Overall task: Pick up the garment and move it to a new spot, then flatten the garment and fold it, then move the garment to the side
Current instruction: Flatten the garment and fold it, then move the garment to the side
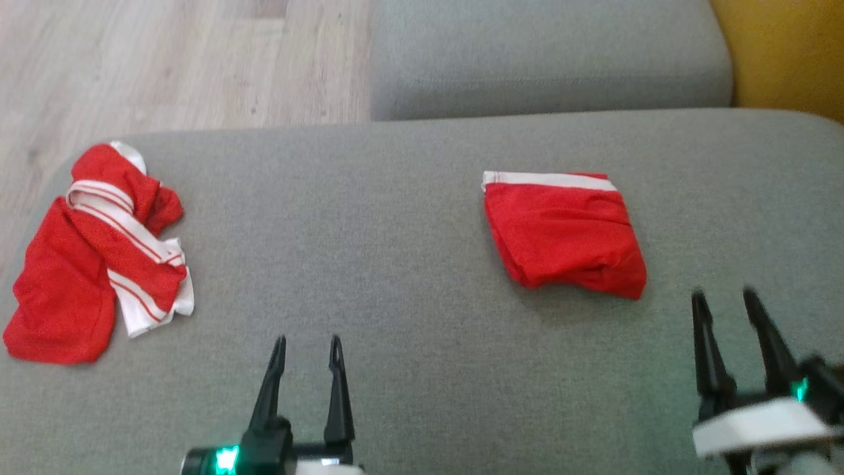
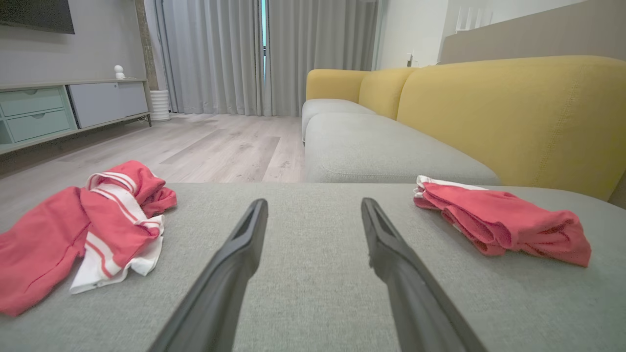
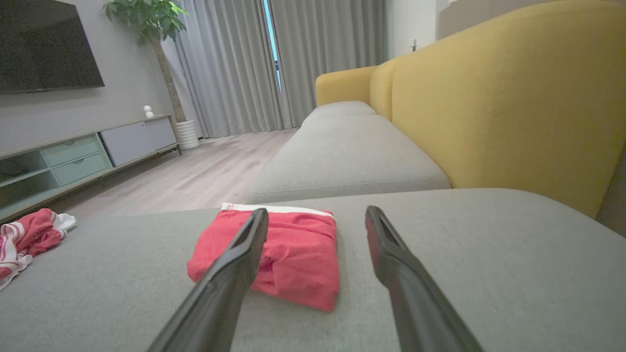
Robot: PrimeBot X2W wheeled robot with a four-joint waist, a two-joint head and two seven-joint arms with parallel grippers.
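1. Dark-fingered and empty, the left gripper (image 1: 308, 340) and the right gripper (image 1: 723, 295) hang over the near edge of the grey cushion (image 1: 395, 231), each with its fingers spread and touching no cloth.
2. Toward the cushion's far right lies a folded garment (image 1: 564, 234), red with a white band along its far side. It forms a compact packet just beyond the right gripper, and the right wrist view shows it directly ahead of the fingers.
3. At the cushion's left edge sits a crumpled garment (image 1: 86, 264), red with white striped trim. It is bunched and twisted, well apart from the folded one.
4. The spacing looks deliberate: the finished piece is parked to one side, which leaves the bare middle of the cushion free for flattening and folding.
5. By that reading the heap on the left is the next piece to pick up. The left gripper is the nearer of the two and is spread wide enough to take a pinch of it.
6. Beyond the far edge are a wooden floor (image 1: 165, 59) and a yellow backrest (image 1: 784, 53).
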